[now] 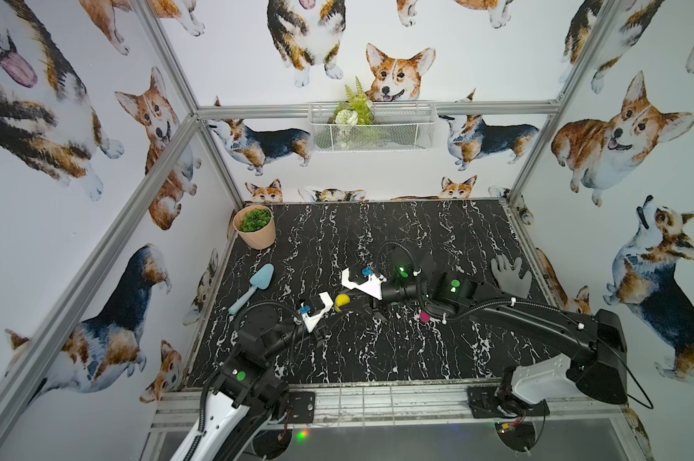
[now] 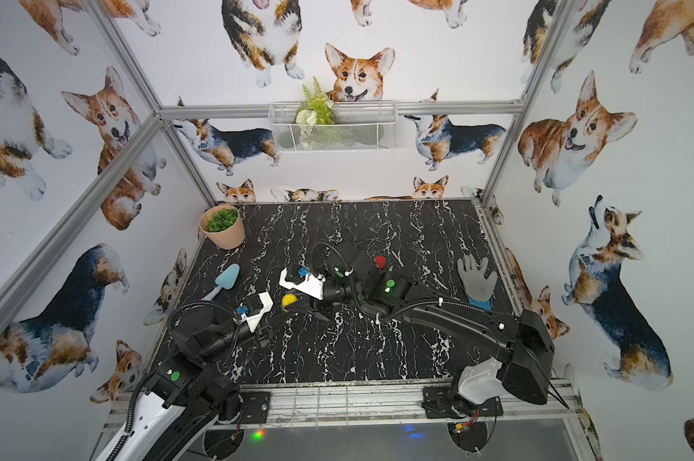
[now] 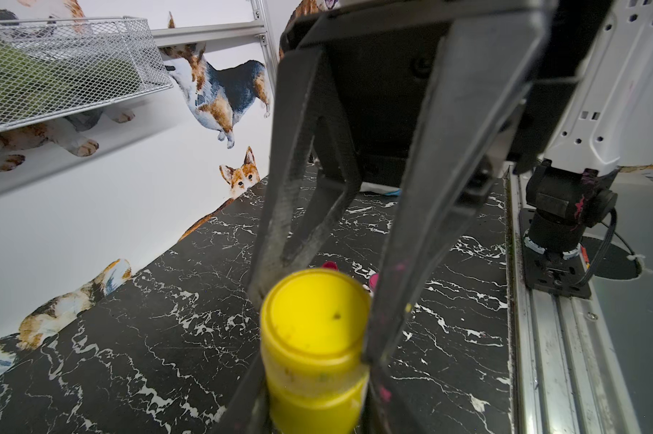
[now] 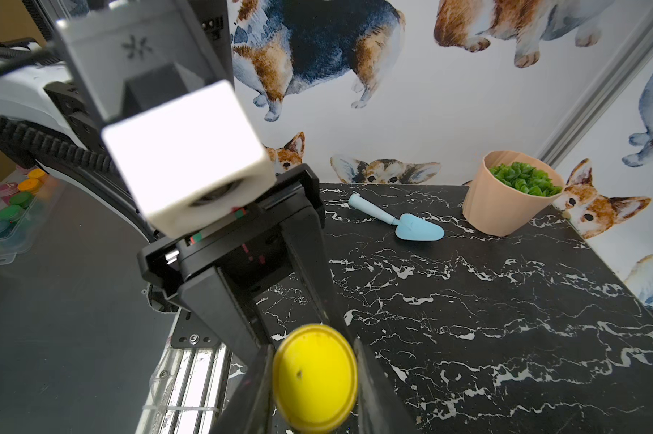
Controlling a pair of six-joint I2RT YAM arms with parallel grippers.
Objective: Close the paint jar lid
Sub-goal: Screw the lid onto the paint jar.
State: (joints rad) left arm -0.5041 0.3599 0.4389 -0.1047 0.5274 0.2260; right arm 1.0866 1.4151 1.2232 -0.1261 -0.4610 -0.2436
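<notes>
A yellow paint jar point(image 3: 317, 398) is held above the black marble table point(image 1: 377, 351), and my left gripper point(image 3: 313, 402) is shut on its body. The yellow lid point(image 3: 313, 319) sits on top of the jar. My right gripper point(image 4: 314, 379) comes down from above, its two black fingers point(image 4: 368, 379) pressed against opposite sides of the lid point(image 4: 315, 377). In both top views the jar point(image 1: 342, 301) point(image 2: 288, 300) shows as a yellow spot where the two arms meet, near the table's middle. The jar's underside is hidden.
A peach pot with a green plant point(image 1: 254, 227) stands at the back left, with a blue trowel point(image 1: 253, 285) in front of it. A grey glove point(image 1: 511, 275) lies at the right edge. A pink jar point(image 1: 424, 317) and a red jar point(image 2: 380, 261) stand near the right arm.
</notes>
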